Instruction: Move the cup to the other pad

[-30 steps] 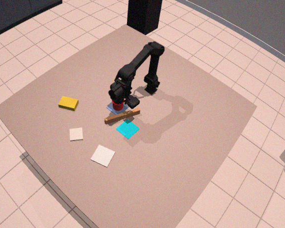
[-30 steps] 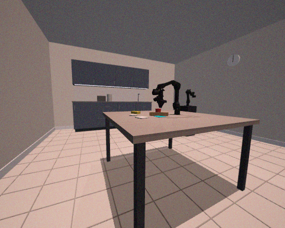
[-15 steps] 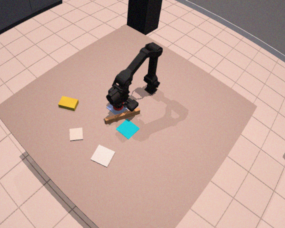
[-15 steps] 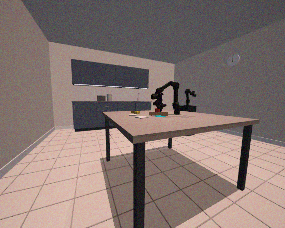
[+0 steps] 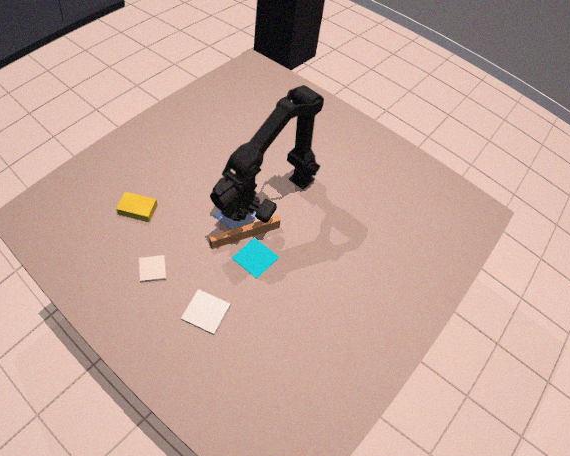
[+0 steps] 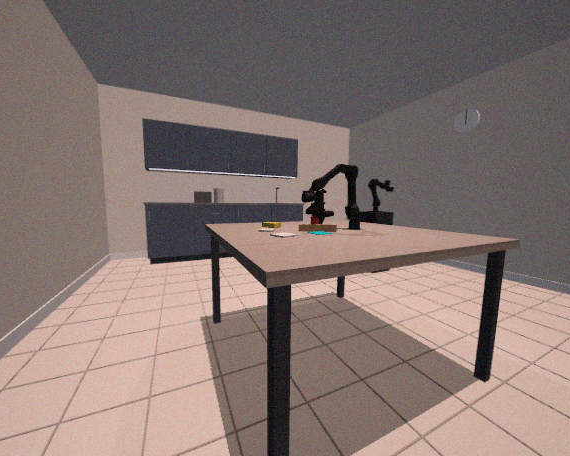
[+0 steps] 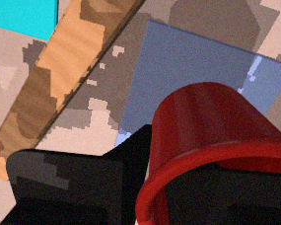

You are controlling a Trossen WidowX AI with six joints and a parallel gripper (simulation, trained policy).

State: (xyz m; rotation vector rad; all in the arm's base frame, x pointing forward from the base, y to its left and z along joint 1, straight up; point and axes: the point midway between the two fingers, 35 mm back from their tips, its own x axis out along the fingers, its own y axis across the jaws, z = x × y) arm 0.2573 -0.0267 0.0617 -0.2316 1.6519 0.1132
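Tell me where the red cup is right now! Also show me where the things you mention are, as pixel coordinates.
The red cup (image 6: 315,220) (image 7: 197,123) is in the gripper (image 6: 321,220) (image 7: 156,131), by the blue pad (image 5: 220,216) (image 7: 187,59); in the exterior view it's just behind the wooden bar (image 5: 243,233) (image 6: 317,228) (image 7: 64,69).

I have the red cup (image 6: 315,220) (image 7: 202,118) by its wall between my fingers (image 5: 266,210) (image 6: 326,213), one of them inside the rim. It is over the flat, square blue pad (image 5: 223,218) (image 7: 182,59); I cannot tell whether it touches it or leans. Its marbles are hidden. The cyan pad (image 5: 255,258) (image 6: 320,233) (image 7: 22,17), also square, lies flat on the tabletop (image 5: 301,360) (image 6: 361,250) (image 7: 79,135), bearing no cup.
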